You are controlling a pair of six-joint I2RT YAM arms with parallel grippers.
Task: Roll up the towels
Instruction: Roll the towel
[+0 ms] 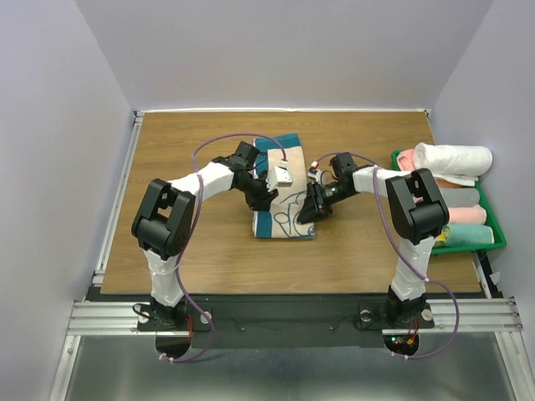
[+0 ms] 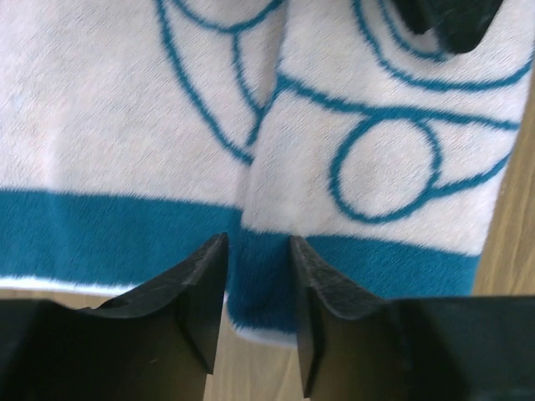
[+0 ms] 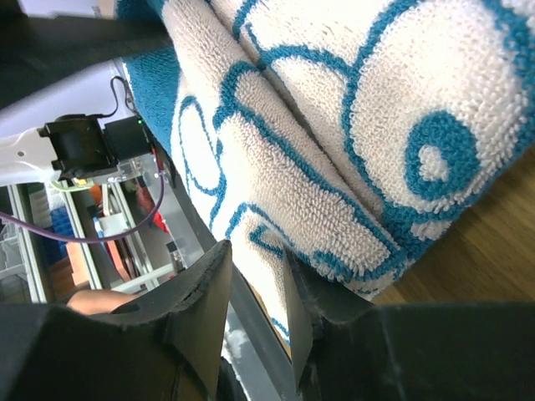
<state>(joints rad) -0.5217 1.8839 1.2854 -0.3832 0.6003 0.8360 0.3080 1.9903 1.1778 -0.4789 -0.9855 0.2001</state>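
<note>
Where the two arms meet over the middle of the wooden surface (image 1: 217, 255), the towel (image 1: 284, 227) lies folded. Its near part shows cream cloth with teal outline drawing, and a teal patch shows at its far end. From above, both wrists cover much of it, but the folded edges and the drawing on its near part can be made out, though any lettering cannot.

The left claw (image 2: 257, 246) is narrow. In its wrist view a raised crease of the teal border runs down into the slim gap between the fingers, and the cloth looks loose there. The dark tip of the other arm cuts into the top right corner of that view.

The right claw (image 3: 255, 255) is also narrow and set against the towel's right edge. Stacked terry layers run down between its fingers, which hide the lowest layer. The left side of that view is dark and cluttered, and hard to read.

At the right edge of the surface a green tray (image 1: 481, 247) holds rolled cloths (image 1: 456, 159), partly hidden by the right arm.
</note>
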